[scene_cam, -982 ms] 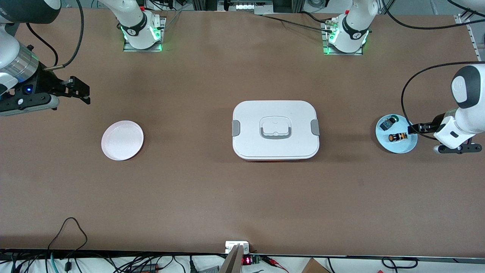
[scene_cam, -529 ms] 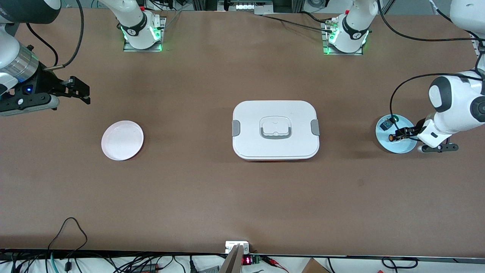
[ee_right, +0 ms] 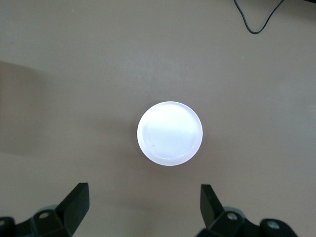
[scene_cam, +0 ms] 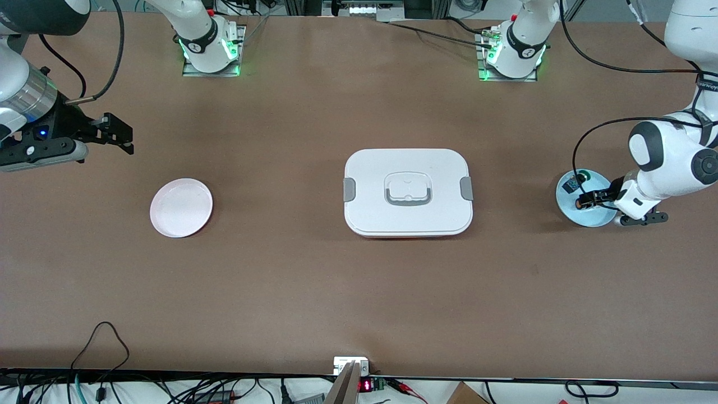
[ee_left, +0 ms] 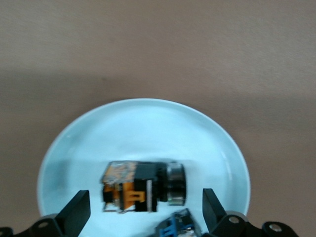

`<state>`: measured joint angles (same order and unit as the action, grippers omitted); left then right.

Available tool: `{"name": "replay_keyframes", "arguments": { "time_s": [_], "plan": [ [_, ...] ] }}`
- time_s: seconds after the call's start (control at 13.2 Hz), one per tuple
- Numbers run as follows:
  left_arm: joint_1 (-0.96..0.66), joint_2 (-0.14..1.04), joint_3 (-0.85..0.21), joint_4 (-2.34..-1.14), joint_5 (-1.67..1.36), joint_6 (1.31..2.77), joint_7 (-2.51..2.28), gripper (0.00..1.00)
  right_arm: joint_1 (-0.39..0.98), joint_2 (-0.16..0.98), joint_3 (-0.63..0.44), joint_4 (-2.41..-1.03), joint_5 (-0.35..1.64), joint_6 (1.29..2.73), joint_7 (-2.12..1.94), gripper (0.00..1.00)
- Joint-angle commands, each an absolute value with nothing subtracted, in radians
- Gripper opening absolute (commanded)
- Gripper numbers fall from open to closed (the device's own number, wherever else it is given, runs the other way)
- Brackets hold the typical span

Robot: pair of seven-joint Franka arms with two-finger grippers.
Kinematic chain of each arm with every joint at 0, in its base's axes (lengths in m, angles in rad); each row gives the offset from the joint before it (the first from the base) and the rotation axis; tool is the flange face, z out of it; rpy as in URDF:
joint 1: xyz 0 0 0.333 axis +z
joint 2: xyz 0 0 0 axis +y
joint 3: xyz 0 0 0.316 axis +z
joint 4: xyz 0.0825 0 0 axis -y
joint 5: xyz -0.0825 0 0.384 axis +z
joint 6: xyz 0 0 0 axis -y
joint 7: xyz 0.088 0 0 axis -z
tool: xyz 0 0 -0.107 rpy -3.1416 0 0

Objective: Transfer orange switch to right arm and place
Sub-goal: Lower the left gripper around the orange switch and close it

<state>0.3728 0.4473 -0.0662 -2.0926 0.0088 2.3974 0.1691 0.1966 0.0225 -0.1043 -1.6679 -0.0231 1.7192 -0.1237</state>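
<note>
The orange switch (scene_cam: 578,205) lies on its side on a light blue plate (scene_cam: 595,220) at the left arm's end of the table. In the left wrist view the switch (ee_left: 140,186) lies between my left gripper's open fingers, clear of both. My left gripper (scene_cam: 590,200) (ee_left: 144,206) is low over the plate, open and empty. My right gripper (scene_cam: 116,136) (ee_right: 143,207) is open and empty and waits in the air at the right arm's end, over bare table beside a pale pink plate (scene_cam: 181,207) (ee_right: 170,133).
A black-blue part with a green cap (scene_cam: 575,183) (ee_left: 178,227) lies on the blue plate (ee_left: 148,123) close beside the switch. A white lidded box (scene_cam: 408,192) with grey clips stands mid-table. Cables run along the table's front edge.
My left arm has swung in and come down over the blue plate, so its open fingers now straddle the orange switch. The right arm has not moved.
</note>
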Motion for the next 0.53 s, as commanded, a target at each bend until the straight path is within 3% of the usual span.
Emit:
{"name": "replay_keyframes", "arguments": {
  "time_s": [0.0, 0.45],
  "plan": [
    [0.402, 0.451, -0.092, -2.094, -0.034, 2.407, 0.219, 1.0, 0.192, 0.031, -0.098, -1.646, -0.028, 1.701, -0.12, 1.0],
    [0.402, 0.462, -0.091, -2.091, -0.034, 2.433, 0.225, 1.0, 0.192, 0.031, -0.1, -1.646, -0.028, 1.701, -0.12, 1.0]
  ]
}}
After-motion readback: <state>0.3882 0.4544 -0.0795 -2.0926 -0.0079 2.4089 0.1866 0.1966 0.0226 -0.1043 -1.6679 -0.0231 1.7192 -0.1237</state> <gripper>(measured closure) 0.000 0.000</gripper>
